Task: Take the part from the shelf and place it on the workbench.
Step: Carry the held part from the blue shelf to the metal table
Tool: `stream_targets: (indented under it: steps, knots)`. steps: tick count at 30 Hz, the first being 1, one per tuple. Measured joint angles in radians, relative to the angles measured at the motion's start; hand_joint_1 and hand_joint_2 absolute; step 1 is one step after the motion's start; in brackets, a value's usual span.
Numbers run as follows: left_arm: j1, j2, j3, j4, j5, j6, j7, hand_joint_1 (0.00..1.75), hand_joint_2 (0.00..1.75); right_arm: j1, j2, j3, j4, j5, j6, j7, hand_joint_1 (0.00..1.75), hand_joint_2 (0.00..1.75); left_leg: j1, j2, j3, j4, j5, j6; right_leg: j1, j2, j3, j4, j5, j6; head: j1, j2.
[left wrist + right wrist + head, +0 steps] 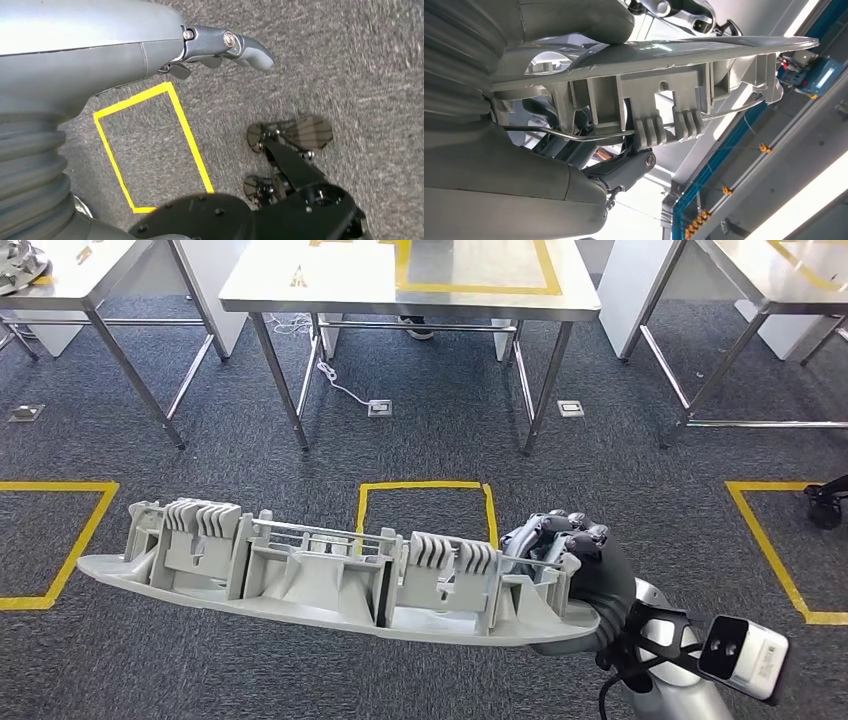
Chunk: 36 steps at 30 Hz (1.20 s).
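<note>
A long grey plastic part with ribs, clips and a thin metal rod hangs level over the carpet in the head view. My right hand grips its right end, fingers wrapped over the top edge. The right wrist view shows the same part close up, held between the thumb and the dark fingers. A steel workbench with yellow tape on its top stands ahead. My left hand hangs over the floor, holding nothing, its fingers loosely apart.
Two more steel tables stand at the far left and far right. Yellow tape squares mark the grey carpet. Floor sockets and a white cable lie under the middle bench. A person's shoe shows behind it.
</note>
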<state>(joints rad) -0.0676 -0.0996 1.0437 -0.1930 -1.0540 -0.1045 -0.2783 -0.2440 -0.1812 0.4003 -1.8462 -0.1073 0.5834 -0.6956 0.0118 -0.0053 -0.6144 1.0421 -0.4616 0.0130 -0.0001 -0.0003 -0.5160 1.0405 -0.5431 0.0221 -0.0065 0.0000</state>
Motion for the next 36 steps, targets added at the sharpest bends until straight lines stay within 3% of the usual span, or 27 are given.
stream_targets:
  steps: [2,4,5,6,7,9,10,12,13,16,18,20,21,22,23,24,25,27,29,31,32,35,36]
  knots:
    - [-0.001,0.000,0.000,0.000,0.000,0.001,-0.001,0.00,1.75,-0.002,0.000,0.003,0.000,0.000,0.000,-0.001,1.75,1.75,0.003,-0.001,0.014,-0.003,-0.008,0.011,-0.002,0.000,-0.044,0.083,-0.027,0.009,0.004,0.000]
    - [-0.003,0.000,0.000,0.000,-0.001,0.002,-0.001,0.00,1.75,-0.003,0.000,0.005,0.000,0.001,-0.003,-0.001,1.75,1.75,0.003,-0.002,0.023,-0.004,-0.018,0.016,-0.005,0.000,-0.131,0.214,-0.075,0.017,0.007,0.000]
    - [-0.003,0.000,0.000,-0.001,-0.002,0.003,-0.001,0.00,1.75,-0.002,0.000,0.006,0.001,0.003,-0.006,0.000,1.75,1.75,0.002,-0.002,0.028,-0.004,-0.024,0.016,-0.005,0.000,-0.169,0.261,-0.088,0.018,0.008,0.000]
    - [-0.002,0.000,0.000,-0.001,-0.004,0.004,-0.001,0.00,1.75,-0.002,0.000,0.007,0.002,0.007,-0.011,0.000,1.75,1.75,0.002,-0.003,0.035,-0.004,-0.030,0.015,-0.005,0.000,-0.192,0.276,-0.081,0.017,0.008,0.000]
    - [-0.002,0.000,0.000,-0.001,-0.007,0.006,-0.001,0.00,1.75,-0.002,0.000,0.010,0.002,0.011,-0.016,0.000,1.75,1.75,0.001,-0.004,0.044,-0.004,-0.037,0.013,-0.005,0.000,-0.196,0.252,-0.050,0.014,0.009,0.000]
    - [-0.002,-0.002,0.000,0.000,-0.010,0.009,-0.002,0.00,1.75,-0.005,0.000,0.016,0.005,0.021,-0.033,0.000,1.75,1.75,0.001,-0.006,0.063,-0.004,-0.051,0.009,-0.001,0.000,-0.157,0.121,0.050,0.001,0.011,0.000]
    - [-0.003,-0.004,0.000,0.000,-0.011,0.011,-0.003,0.00,1.75,-0.009,0.000,0.021,0.008,0.026,-0.046,0.000,1.75,1.75,0.001,-0.007,0.072,-0.004,-0.058,0.006,0.003,-0.001,-0.136,0.059,0.073,-0.006,0.012,0.000]
    - [-0.004,-0.006,0.000,0.000,-0.011,0.016,-0.003,0.00,1.75,-0.020,0.000,0.036,0.018,0.037,-0.084,0.001,1.75,1.75,-0.001,-0.007,0.080,-0.003,-0.066,-0.005,0.009,-0.001,-0.114,-0.001,0.074,-0.017,0.014,0.000]
    - [-0.004,-0.007,0.000,0.000,-0.010,0.018,-0.004,0.00,1.75,-0.024,0.000,0.043,0.024,0.043,-0.108,0.003,1.75,1.75,-0.002,-0.006,0.085,0.001,-0.065,-0.013,0.010,0.000,-0.109,-0.005,0.064,-0.022,0.015,0.000]
    - [-0.003,-0.006,0.000,-0.001,-0.001,0.021,-0.003,0.00,1.75,-0.037,-0.002,0.061,0.036,0.055,-0.166,0.015,1.75,1.75,-0.004,-0.003,0.086,0.038,-0.076,-0.030,0.003,0.001,-0.076,-0.019,0.078,-0.038,0.012,0.000]
    - [-0.006,-0.006,0.000,-0.001,0.005,0.021,-0.001,0.00,1.75,-0.059,-0.003,0.075,0.044,0.055,-0.178,0.021,1.75,1.75,-0.001,-0.001,0.039,0.122,-0.114,-0.037,0.001,-0.001,-0.061,-0.021,0.071,-0.046,0.007,0.000]
    - [-0.005,-0.006,0.000,0.000,0.007,0.021,0.004,0.00,1.75,-0.078,-0.003,0.092,0.051,0.054,-0.185,0.028,1.75,1.75,0.000,-0.001,-0.038,0.226,-0.155,-0.041,0.002,0.000,-0.053,-0.021,0.059,-0.050,0.003,0.000]
    - [-0.004,-0.006,0.000,0.000,0.007,0.020,0.008,0.00,1.75,-0.082,-0.003,0.100,0.054,0.054,-0.187,0.031,1.75,1.75,0.000,-0.001,-0.065,0.249,-0.157,-0.041,0.003,0.001,-0.046,-0.020,0.052,-0.050,0.002,0.000]
    - [-0.002,-0.005,0.000,0.000,0.006,0.019,0.012,0.00,1.75,-0.082,-0.002,0.106,0.057,0.055,-0.189,0.035,1.75,1.75,0.000,-0.001,-0.076,0.240,-0.139,-0.042,0.002,0.002,-0.038,-0.020,0.044,-0.049,0.001,0.000]
    - [-0.001,-0.005,0.000,0.000,0.006,0.018,0.014,0.00,1.75,-0.083,-0.002,0.112,0.060,0.055,-0.189,0.037,1.75,1.75,0.001,-0.001,-0.070,0.197,-0.100,-0.042,0.002,0.002,-0.027,-0.019,0.036,-0.047,0.000,0.000]
    - [-0.001,-0.005,0.000,0.000,0.006,0.017,0.016,0.00,1.75,-0.084,-0.001,0.117,0.064,0.054,-0.189,0.037,1.75,1.75,0.001,0.000,-0.055,0.133,-0.048,-0.041,0.001,0.001,-0.016,-0.019,0.026,-0.044,-0.001,0.000]
    - [-0.001,-0.005,0.000,0.000,0.006,0.015,0.017,0.00,1.75,-0.088,0.001,0.122,0.069,0.053,-0.189,0.037,1.75,1.75,0.000,0.001,-0.040,0.074,-0.014,-0.039,0.002,0.001,-0.006,-0.017,0.017,-0.039,-0.001,0.000]
    - [-0.002,-0.007,0.000,0.001,0.003,0.010,0.019,0.00,1.75,-0.099,0.006,0.133,0.079,0.052,-0.187,0.038,1.75,1.75,-0.003,0.003,-0.021,0.010,0.015,-0.026,0.004,0.000,0.003,-0.016,0.003,-0.029,-0.002,0.000]
    - [-0.003,-0.011,0.000,0.002,-0.006,0.006,0.020,0.00,1.75,-0.108,0.013,0.140,0.085,0.050,-0.184,0.044,1.75,1.75,-0.003,0.003,-0.014,0.006,0.008,-0.009,0.006,0.001,0.007,-0.013,-0.002,-0.018,-0.002,0.000]
    - [-0.002,-0.015,0.000,0.002,-0.012,0.004,0.018,0.00,1.75,-0.114,0.017,0.147,0.087,0.050,-0.183,0.054,1.75,1.75,0.000,0.001,-0.004,0.002,0.008,0.003,0.005,0.001,-0.004,0.020,-0.005,-0.009,0.000,0.000]
    - [-0.003,-0.017,0.000,0.002,-0.014,0.004,0.017,0.00,1.75,-0.117,0.020,0.151,0.088,0.051,-0.184,0.058,1.75,1.75,0.002,0.000,0.003,0.001,0.004,0.008,0.003,0.001,-0.028,0.061,-0.014,-0.004,0.001,0.000]
    - [-0.004,-0.022,0.000,0.002,-0.015,0.004,0.015,0.00,1.75,-0.120,0.028,0.162,0.101,0.059,-0.191,0.064,1.75,1.75,0.002,-0.002,0.017,0.000,-0.012,0.015,-0.002,0.001,-0.152,0.236,-0.071,0.009,0.006,0.000]
    - [-0.004,-0.023,0.000,0.002,-0.016,0.004,0.015,0.00,1.75,-0.119,0.030,0.165,0.107,0.064,-0.195,0.066,1.75,1.75,0.002,-0.002,0.023,0.000,-0.018,0.015,-0.003,0.001,-0.184,0.266,-0.079,0.010,0.007,0.000]
